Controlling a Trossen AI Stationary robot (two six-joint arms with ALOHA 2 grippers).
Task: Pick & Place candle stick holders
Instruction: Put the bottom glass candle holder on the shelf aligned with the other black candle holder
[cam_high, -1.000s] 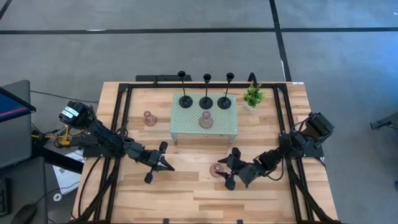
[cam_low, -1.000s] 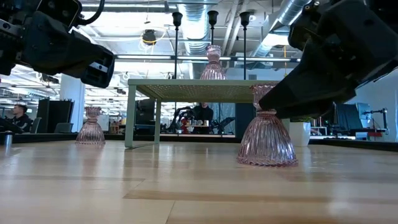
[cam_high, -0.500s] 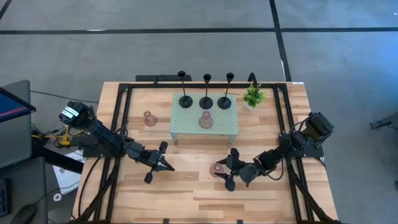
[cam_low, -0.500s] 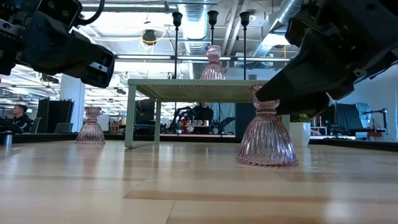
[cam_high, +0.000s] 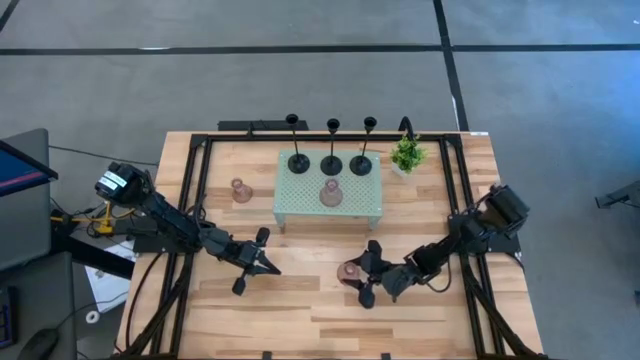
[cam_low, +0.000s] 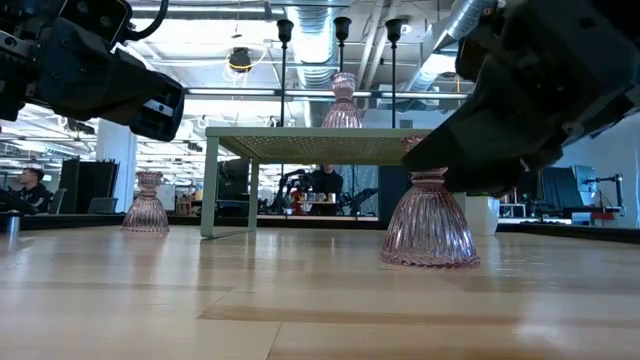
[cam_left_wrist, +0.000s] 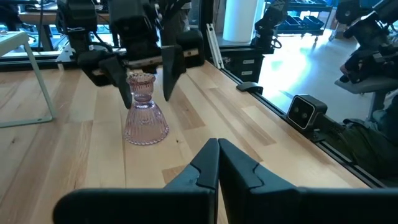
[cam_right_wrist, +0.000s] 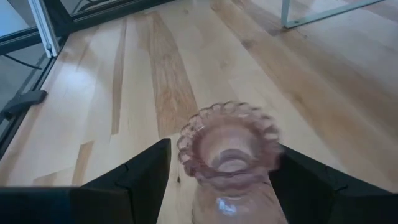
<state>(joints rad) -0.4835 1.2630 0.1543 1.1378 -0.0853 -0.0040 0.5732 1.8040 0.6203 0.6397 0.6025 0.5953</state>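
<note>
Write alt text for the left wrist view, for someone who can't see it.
The right hand, fingers open, straddles the neck of a pink glass candle holder standing upright on the wooden table. In the foreground, the left hand is shut and empty.

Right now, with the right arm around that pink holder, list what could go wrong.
1. The right gripper is open, its fingers straddling the neck of the pink holder; closing off-centre could tip it.
2. The neck is narrow, ribbed glass, so it may slip when lifted.
3. The left gripper waits shut nearby and could crowd the path to the tray.
</note>
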